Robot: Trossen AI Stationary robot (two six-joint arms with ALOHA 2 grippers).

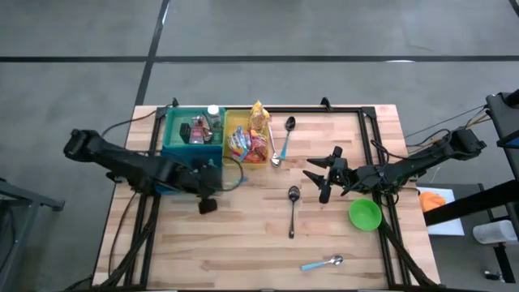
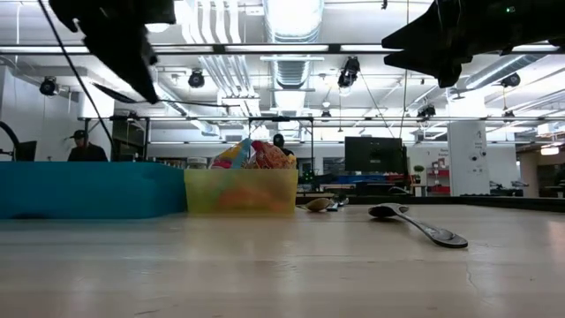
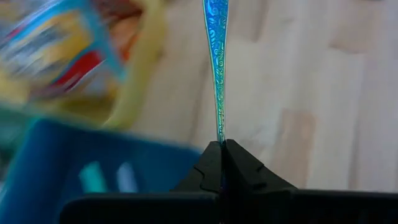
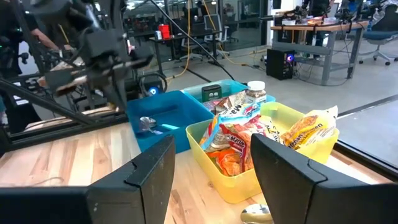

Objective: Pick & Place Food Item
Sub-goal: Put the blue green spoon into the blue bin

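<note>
Left hand [image 3: 221,147] pinches a blue spoon [image 3: 216,56] beside the blue bin [image 1: 192,131]; right hand [image 1: 323,175] hovers spread, empty; snack packets [image 1: 250,144] untouched in the yellow bin [image 1: 248,138]—spoons already in the blue one.

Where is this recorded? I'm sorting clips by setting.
Probably a robotics lab or workshop: exposed ducts and strip lights overhead, desks with computers behind, and a person seated beyond the wooden table.

Jaws of the left gripper [image 3: 221,148] pinched on a blue spoon handle [image 3: 216,56], beside a yellow bin [image 3: 140,81].
</note>
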